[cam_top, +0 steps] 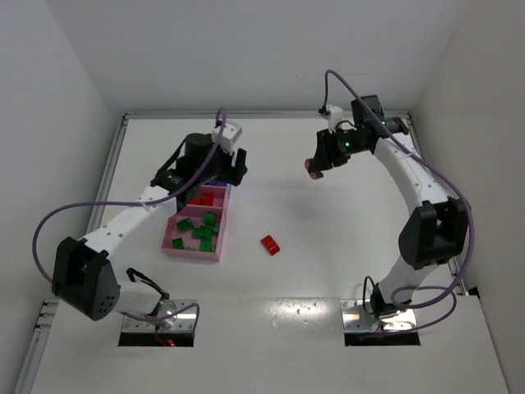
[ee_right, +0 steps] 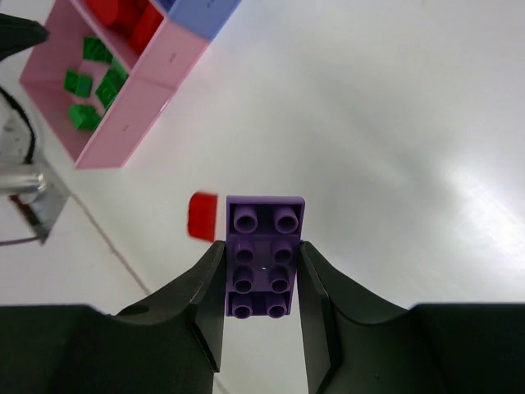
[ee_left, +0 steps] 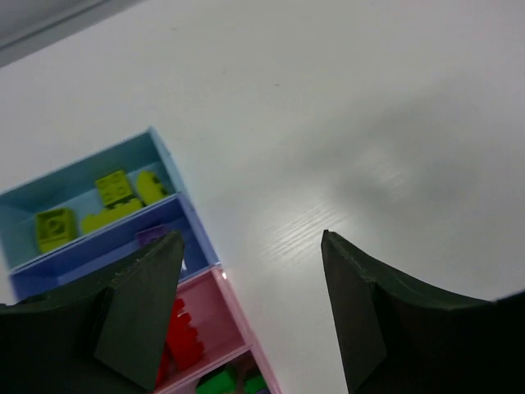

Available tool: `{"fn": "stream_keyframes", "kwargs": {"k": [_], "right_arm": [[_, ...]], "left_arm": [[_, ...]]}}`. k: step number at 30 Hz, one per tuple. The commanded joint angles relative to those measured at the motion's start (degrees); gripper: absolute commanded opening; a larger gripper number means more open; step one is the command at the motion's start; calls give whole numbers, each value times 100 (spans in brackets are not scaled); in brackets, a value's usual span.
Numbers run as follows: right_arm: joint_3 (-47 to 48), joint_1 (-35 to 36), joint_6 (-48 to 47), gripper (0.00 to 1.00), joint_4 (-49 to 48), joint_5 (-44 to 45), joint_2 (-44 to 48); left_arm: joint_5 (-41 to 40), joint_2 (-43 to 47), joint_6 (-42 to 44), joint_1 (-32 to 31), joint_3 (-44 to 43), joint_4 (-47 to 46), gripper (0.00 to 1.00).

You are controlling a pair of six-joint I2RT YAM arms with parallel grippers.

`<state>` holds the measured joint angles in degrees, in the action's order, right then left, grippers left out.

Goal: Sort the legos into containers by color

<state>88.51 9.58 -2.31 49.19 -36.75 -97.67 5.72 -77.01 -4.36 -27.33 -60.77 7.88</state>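
Our right jaws clamp a purple lego (ee_right: 264, 263); we judge it should travel level, releasing low over the blue compartment (ee_left: 90, 256) holding purple. Left jaws hang mostly open, empty.

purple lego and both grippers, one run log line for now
right gripper: shut on purple lego, held in air | left gripper: open, empty, by containers | red lego: loose, outside containers

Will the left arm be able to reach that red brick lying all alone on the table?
Probably yes. The red brick sits in the open beside the pink tray, with nothing covering it, and the left fingers are apart and empty nearby.
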Motion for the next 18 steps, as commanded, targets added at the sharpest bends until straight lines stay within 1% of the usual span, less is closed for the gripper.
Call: {"fn": "stream_keyframes", "kwargs": {"k": [1,4,5,6,8,9,10,12,13,14,15,16,18], "right_arm": [[700,262,-235,0,-470,458,38],[1132,535,-78,0,-682,590,-304],[1429,640,-25,0,-743,642,-636],[1589,876,-24,0,-831,739,-813],[2018,1158,-24,0,-1007,967,-1304],[2160,1412,-24,0,-1086,968,-1447],[2440,1536,-24,0,-1174,1047,-1605],[2749,1852,133,0,-1384,1249,-1921],[3012,1950,195,0,-1473,1432,-2253],[3145,2029,248,0,-1552,1538,-2422],[3364,2178,309,0,-1692,1609,-2580],[3479,2249,310,0,-1746,1740,-2895],[3829,2450,310,0,-1860,1742,-3187]], "left_arm": [[-755,520,-346,183,-101,301,74],[-1036,696,-687,658,-172,443,75],[-1168,810,-759,798,-172,495,77],[-1169,863,-838,1122,-172,495,78],[-1169,1003,-1066,1466,-172,548,83],[-1100,1004,-1128,1633,-233,626,86],[-1012,1082,-1181,1974,-233,705,90],[-704,1135,-1181,2266,-364,759,96],[-564,1197,-1181,2537,-365,846,98],[-467,1197,-1181,2688,-365,847,98],[-370,1267,-1242,2968,-365,847,100],[-282,1268,-1304,3092,-365,899,100],[34,1338,-1304,3321,-365,900,100]]}}
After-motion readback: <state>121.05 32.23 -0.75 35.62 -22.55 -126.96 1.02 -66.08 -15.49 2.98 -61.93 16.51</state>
